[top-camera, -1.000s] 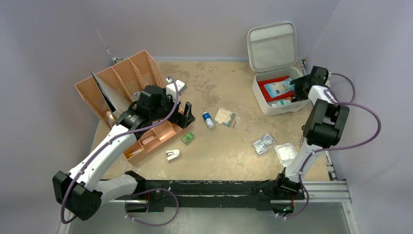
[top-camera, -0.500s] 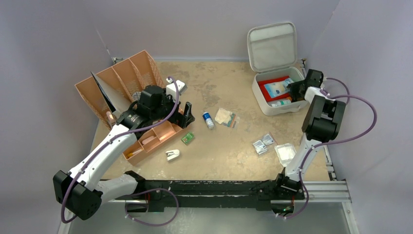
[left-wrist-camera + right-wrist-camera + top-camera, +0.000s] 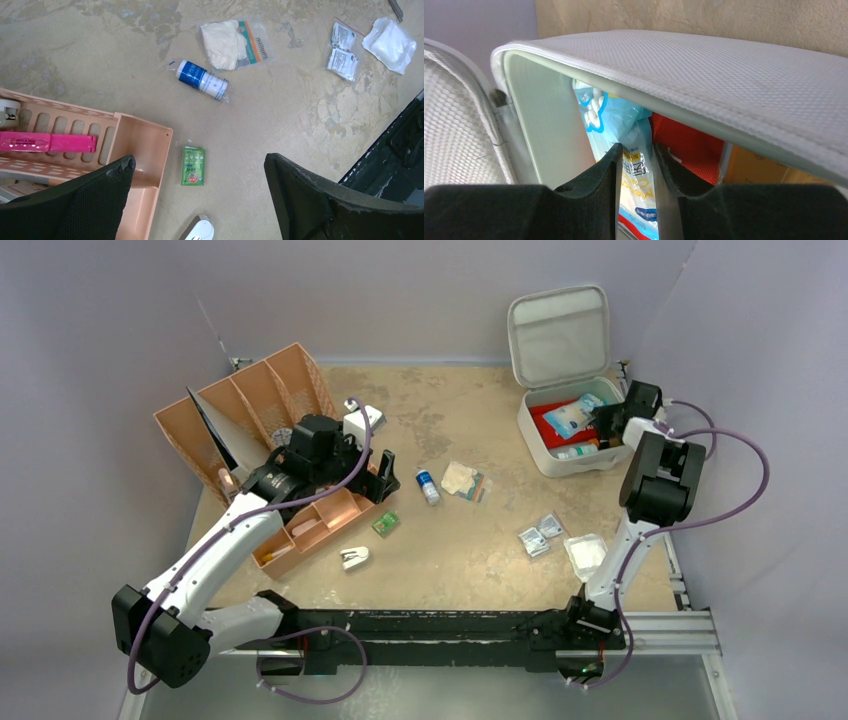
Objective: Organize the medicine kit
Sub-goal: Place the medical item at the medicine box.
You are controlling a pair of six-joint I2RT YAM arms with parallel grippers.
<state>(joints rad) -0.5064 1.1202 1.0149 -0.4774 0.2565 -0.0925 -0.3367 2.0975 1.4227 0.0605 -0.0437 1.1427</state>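
Observation:
The medicine kit [image 3: 541, 454] stands open at the far right, its lid [image 3: 558, 335] upright. Inside it are a red pouch [image 3: 553, 426] and a blue-and-white packet [image 3: 572, 416]. My right gripper [image 3: 603, 421] reaches into the kit from the right. In the right wrist view its fingers [image 3: 604, 167] press on both sides of the packet [image 3: 636, 175], under the kit's grey wall [image 3: 724, 60] and beside the red pouch [image 3: 686, 150]. My left gripper [image 3: 385, 477] hangs open above the table, over a green sachet [image 3: 193, 166], and holds nothing.
A tan-orange tray [image 3: 310, 525] with a pink item [image 3: 47, 142] sits below the left gripper; a larger divided organizer [image 3: 245, 405] lies behind. Loose on the table: a blue-capped vial [image 3: 428, 485], a glove bag [image 3: 465, 480], small gauze packets [image 3: 540, 534], a white pad [image 3: 586, 552], a white clip [image 3: 354, 558].
My right gripper has narrowed onto the blue-and-white packet, which has tipped up and shifted toward the kit's far side. The left arm has not moved.

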